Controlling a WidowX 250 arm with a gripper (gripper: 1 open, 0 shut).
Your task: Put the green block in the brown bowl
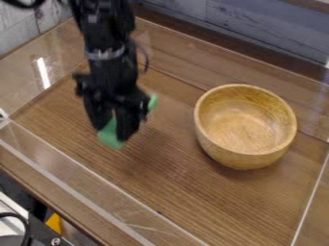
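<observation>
The green block (115,133) hangs between the fingers of my black gripper (117,125), lifted off the dark wooden table. The jaws are shut on the block, which sticks out below the fingertips, with a bit of green showing at the right finger too. The arm is blurred with motion. The brown bowl (245,125) stands on the table to the right of the gripper, round, light wood, with nothing inside it. Gripper and block are well left of the bowl's rim and higher than the table surface.
A clear plastic wall (77,183) runs along the table's front and left edges. A grey panelled wall (257,24) closes the back. Bare wooden table (167,183) lies between the gripper and the bowl.
</observation>
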